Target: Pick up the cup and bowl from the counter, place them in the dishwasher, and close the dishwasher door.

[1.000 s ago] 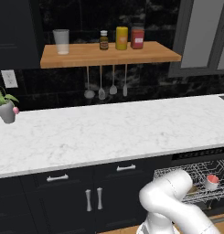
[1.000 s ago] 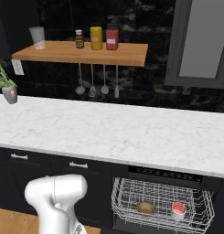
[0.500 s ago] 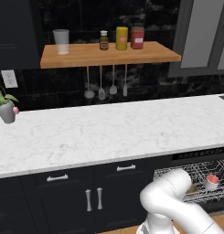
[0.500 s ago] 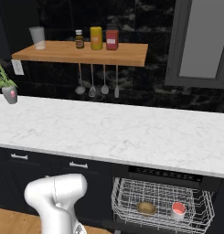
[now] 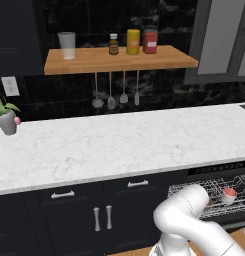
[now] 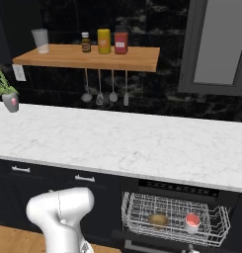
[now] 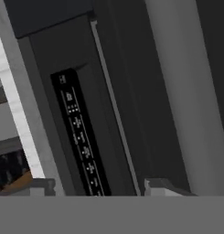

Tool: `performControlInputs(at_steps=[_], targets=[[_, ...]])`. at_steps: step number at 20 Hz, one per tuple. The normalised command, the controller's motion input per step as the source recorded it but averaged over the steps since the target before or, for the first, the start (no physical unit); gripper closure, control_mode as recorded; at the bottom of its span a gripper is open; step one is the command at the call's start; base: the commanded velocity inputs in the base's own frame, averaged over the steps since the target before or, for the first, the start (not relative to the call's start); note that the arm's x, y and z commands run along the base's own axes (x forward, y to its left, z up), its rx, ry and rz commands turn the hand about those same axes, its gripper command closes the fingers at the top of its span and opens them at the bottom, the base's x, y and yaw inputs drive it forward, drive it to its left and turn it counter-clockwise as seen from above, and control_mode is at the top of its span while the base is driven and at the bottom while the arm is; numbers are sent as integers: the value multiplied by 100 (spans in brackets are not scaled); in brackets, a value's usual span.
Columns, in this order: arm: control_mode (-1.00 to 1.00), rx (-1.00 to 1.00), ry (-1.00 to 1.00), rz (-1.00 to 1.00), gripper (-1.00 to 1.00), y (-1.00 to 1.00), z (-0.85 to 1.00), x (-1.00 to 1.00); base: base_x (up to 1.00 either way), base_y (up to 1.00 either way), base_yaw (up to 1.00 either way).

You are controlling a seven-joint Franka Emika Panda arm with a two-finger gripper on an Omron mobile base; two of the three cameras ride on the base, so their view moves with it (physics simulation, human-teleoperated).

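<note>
Taking the dishwasher (image 6: 177, 217) as landmark: it sits open below the counter (image 6: 122, 143), its light-grey wire rack (image 6: 137, 210) drawn forward past the counter's front edge. Cup (image 6: 192, 222) stands upright in the rack's right half, red-pink inside facing up; bowl (image 6: 158, 219) sits just beside it toward the rack's middle, apart from the cup. From the left base view the cup (image 5: 228, 194) shows at the rack's far right, beyond the arm's white elbow (image 5: 186, 215). Counter surface above the dishwasher is bare marble; a small potted plant (image 6: 9, 96) stands at its far end, well apart from the dishwasher. Wooden shelf (image 6: 88, 57) with tumbler (image 6: 41, 39) and jars hangs on the wall above the counter, utensils (image 6: 105, 91) hanging beneath it. Gripper (image 7: 99, 185): two finger tips (image 7: 38, 186) stand well apart at the bottom of the hand view, nothing between them, so jaws open and holding nothing. Hand view looks close onto the dishwasher's black control strip (image 7: 79, 137) with small white markings, with the counter's white edge running beside it. Cup and bowl lie in the rack, not at the gripper.
</note>
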Motion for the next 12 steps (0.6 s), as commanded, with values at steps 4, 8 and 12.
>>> performControlInputs(at_steps=[4,8,12], targets=[[-100,14,-19,2,-100,54,-27,100,0,0,0],[-100,14,-20,1,-100,51,-24,100,0,0,0],[-100,13,-20,0,-100,50,-18,100,0,0,0]])
